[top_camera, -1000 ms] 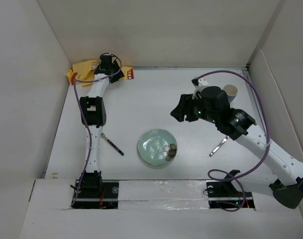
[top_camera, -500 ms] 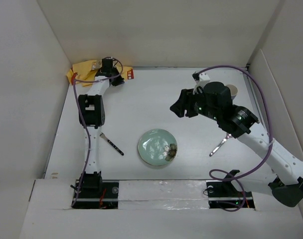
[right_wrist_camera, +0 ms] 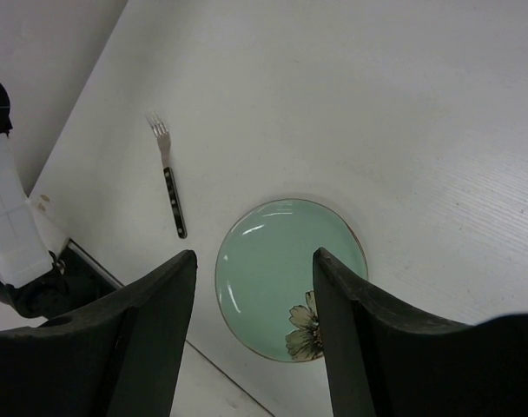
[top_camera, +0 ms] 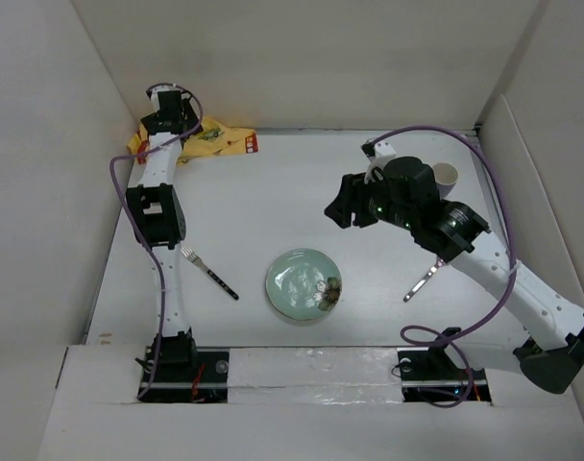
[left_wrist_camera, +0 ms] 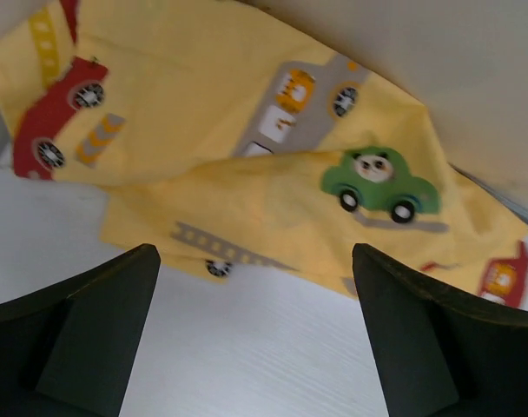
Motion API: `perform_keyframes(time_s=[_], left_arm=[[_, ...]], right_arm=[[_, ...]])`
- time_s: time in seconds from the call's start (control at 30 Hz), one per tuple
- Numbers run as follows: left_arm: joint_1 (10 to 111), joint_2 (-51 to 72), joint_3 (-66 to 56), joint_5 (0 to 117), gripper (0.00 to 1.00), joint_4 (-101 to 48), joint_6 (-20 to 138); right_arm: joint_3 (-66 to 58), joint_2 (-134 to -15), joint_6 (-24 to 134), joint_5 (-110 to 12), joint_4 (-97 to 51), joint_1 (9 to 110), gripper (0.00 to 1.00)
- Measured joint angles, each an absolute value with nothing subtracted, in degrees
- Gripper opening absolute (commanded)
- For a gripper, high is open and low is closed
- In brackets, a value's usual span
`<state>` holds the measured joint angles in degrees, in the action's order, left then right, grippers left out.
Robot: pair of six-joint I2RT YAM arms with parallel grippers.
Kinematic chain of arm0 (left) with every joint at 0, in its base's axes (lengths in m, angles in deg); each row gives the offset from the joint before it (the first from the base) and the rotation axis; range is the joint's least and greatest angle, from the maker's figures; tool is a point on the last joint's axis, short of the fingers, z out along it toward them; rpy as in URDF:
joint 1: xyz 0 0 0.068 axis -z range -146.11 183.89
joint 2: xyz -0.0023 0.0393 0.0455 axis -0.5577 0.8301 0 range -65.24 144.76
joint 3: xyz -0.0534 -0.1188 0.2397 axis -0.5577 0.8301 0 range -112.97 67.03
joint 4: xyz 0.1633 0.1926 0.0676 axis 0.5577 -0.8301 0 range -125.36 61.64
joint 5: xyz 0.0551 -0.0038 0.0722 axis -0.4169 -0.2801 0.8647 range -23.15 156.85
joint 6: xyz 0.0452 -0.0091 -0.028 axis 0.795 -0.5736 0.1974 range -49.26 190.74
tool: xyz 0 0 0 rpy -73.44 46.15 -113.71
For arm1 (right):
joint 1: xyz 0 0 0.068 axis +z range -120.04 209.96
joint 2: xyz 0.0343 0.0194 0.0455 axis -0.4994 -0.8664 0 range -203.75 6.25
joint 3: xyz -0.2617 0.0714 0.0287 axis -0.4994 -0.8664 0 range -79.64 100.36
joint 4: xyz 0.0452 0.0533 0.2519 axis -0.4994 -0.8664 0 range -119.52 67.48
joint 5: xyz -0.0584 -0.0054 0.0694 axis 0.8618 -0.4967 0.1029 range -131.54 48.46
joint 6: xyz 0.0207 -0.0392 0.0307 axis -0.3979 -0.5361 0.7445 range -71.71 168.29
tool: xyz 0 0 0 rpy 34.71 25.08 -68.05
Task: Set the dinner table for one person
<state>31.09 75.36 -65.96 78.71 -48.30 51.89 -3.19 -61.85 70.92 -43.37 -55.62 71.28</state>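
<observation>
The worktop (top_camera: pixel 273 182) spans the walled bay beneath both arms. The yellow placemat (left_wrist_camera: pixel 247 182) remains crumpled in its far-left corner. The left pincer (left_wrist_camera: pixel 255 261) has swung leftward above the cloth and is released, gripping nothing. The green plate (top_camera: pixel 304 285) sits near-centre, and the right pincer (right_wrist_camera: pixel 255 256), also released, hovers above it. The fork (top_camera: pixel 207 271) is now fully exposed. Judgement: the placemat grasp is still pending.
</observation>
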Motion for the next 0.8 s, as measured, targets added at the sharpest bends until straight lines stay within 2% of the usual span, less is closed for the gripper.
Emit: perform_keyframes(time_s=[0.1,0.13,0.2,0.23,0.3,0.37,0.43,0.5,0.53,0.57,0.6,0.63,0.8], left_arm=[[29.1,78.7,-67.8,80.1,0.92,-49.1,56.4],[28.5,80.1,-67.8,79.7,0.87,-49.8,57.4],[26.9,83.0,-68.1,76.7,0.83,-51.3,58.6],[26.0,84.3,-68.1,75.3,0.77,-51.9,59.5],[24.1,84.7,-68.6,72.3,0.73,-51.1,60.6],[22.4,84.7,-68.9,69.7,0.62,-51.5,60.9],[20.9,84.7,-69.0,67.0,0.43,-51.5,60.9],[19.7,84.7,-69.0,65.2,0.33,-51.6,60.9],[19.2,84.7,-69.0,64.5,0.23,-51.8,60.9],[18.9,84.7,-69.0,63.8,0.17,-52.1,60.9],[18.7,84.7,-69.0,63.0,0.05,-52.4,61.0],[18.7,84.7,-69.0,62.3,0.00,-52.8,60.9],[19.2,85.9,-71.5,59.5,0.00,-55.4,61.5]], right_arm=[[-2.6,-62.6,70.9,-44.1,-56.5,71.3,0.60],[-2.4,-62.9,70.9,-44.5,-56.8,71.3,0.60],[-1.8,-63.6,70.7,-45.0,-57.7,71.3,0.60],[-1.3,-64.1,70.6,-45.2,-58.4,71.3,0.60],[0.0,-65.2,70.5,-45.6,-59.4,71.3,0.60],[1.2,-66.1,70.5,-45.9,-59.7,71.3,0.60],[2.3,-66.7,70.4,-46.2,-60.4,71.3,0.60],[3.5,-67.0,70.3,-46.2,-61.2,71.3,0.59],[4.4,-67.1,70.3,-46.2,-61.7,71.3,0.59],[5.2,-67.2,70.3,-46.2,-62.1,71.3,0.59],[6.2,-67.1,70.3,-46.1,-62.4,71.3,0.59],[7.0,-67.0,70.3,-46.1,-62.5,71.3,0.60],[9.2,-64.8,70.3,-45.8,-62.6,71.3,0.60]])
